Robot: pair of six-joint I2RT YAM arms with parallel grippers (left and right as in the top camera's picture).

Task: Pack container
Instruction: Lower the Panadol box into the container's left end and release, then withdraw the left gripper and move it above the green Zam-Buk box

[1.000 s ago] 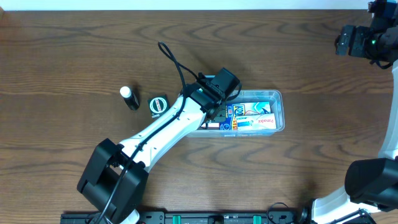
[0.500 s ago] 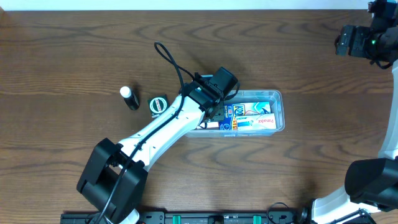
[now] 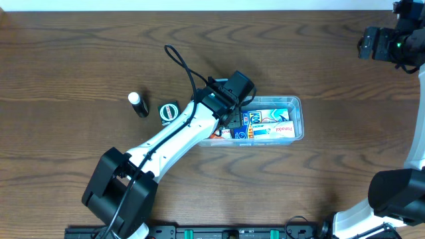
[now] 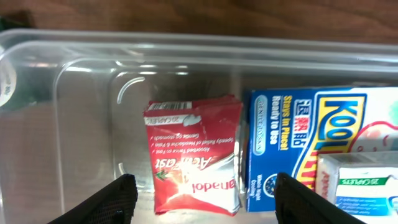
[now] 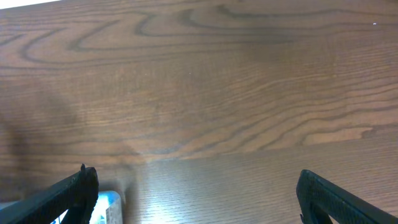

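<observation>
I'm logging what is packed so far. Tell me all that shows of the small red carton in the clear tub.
The small red cardboard carton lies flat on the floor of the clear plastic tub, printed face up, its white lettering upside down in the left wrist view and its top edge slightly crumpled. A blue-and-white box lies close beside it; whether they touch is unclear. The left gripper hangs over it, black fingers apart, neither touching it.
</observation>
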